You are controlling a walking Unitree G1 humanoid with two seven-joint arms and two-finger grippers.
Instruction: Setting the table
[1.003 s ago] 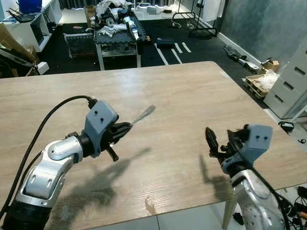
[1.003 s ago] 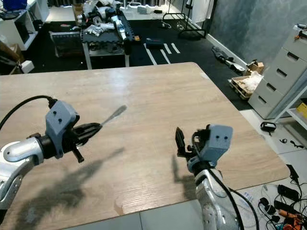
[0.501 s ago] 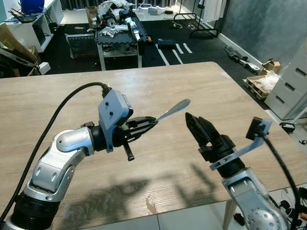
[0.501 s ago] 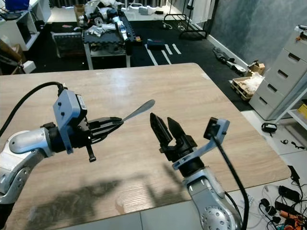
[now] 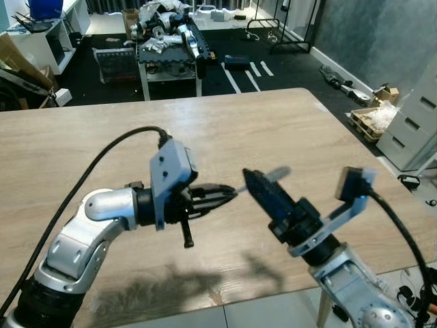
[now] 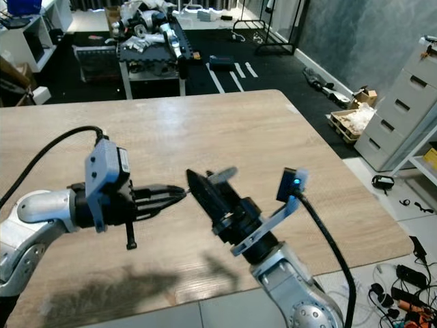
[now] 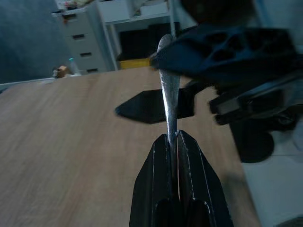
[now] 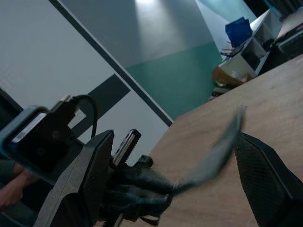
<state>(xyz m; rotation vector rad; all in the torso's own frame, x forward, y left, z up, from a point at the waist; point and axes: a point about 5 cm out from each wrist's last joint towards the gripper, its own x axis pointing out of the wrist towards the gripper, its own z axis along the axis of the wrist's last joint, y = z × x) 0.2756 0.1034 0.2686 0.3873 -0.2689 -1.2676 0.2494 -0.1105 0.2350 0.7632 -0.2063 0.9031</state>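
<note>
Midair, left gripper (image 5: 229,195) clamps the table knife, its blade between the spread-open right gripper (image 5: 254,186).

Pale wood-grain table (image 5: 287,130); silver-grey utensil (image 7: 169,101) in the black left gripper (image 5: 229,195). Black right gripper (image 5: 256,190) on a silver arm, blue-grey camera housings. Dark floor (image 5: 225,75) with white stripes beyond, grey drawers (image 5: 416,123) alongside.

Lighting and image quality: bright, even room light from above.
We note pale glare on the wooden table (image 5: 225,123) far half and soft shadows near its front edge. The utensil (image 8: 215,151) is motion-blurred; the right gripper (image 7: 227,52) is out of focus in our left wrist view, and the right wrist view's fingers (image 8: 262,177) are soft.
</note>
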